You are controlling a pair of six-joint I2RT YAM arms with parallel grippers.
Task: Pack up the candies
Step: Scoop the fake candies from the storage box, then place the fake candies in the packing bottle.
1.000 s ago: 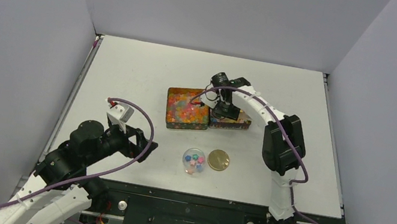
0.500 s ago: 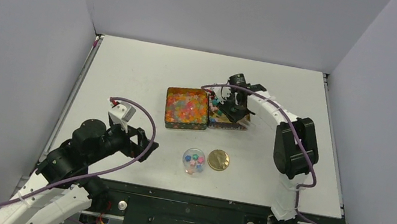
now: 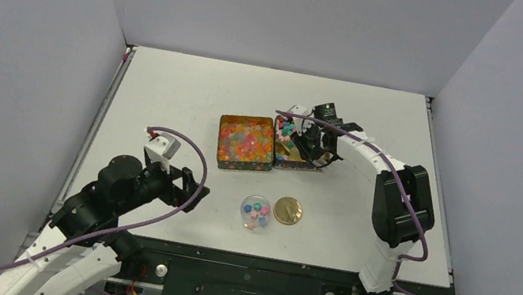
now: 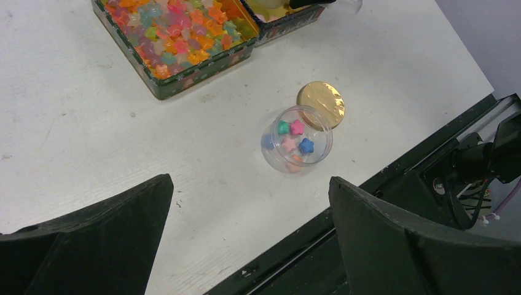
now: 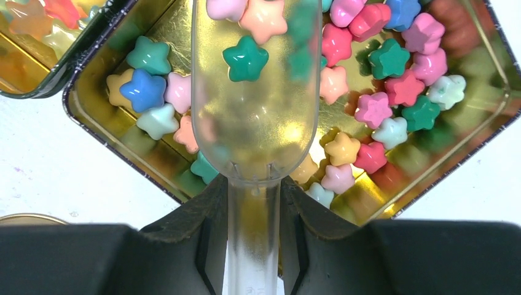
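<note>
Right hand (image 5: 255,209): narrow, clamped on the handle of a clear plastic scoop (image 5: 255,117). The scoop bowl sits over the right-hand tin (image 5: 92,109) and has a few star candies (image 5: 246,58) in it: green, pink, peach. More of the same kind lie loose on the gold floor of that tin, in blue, pink, green and yellow, mostly on the far and right side.

The second tin (image 4: 190,77) sits to the left of the first, side by side. It's full of glossy candies (image 4: 178,31) in orange, red and yellow.

Left hand (image 4: 252,227): wide open, holding nothing, hanging above the tabletop (image 3: 171,92) at the near left, well apart from both tins.

A small clear jar (image 4: 297,139) stands on the tabletop in front of the tins, with a handful of blue, pink and green stars inside. A gold lid (image 4: 321,104) lies flat just beside it, on the right in the overhead view.
</note>
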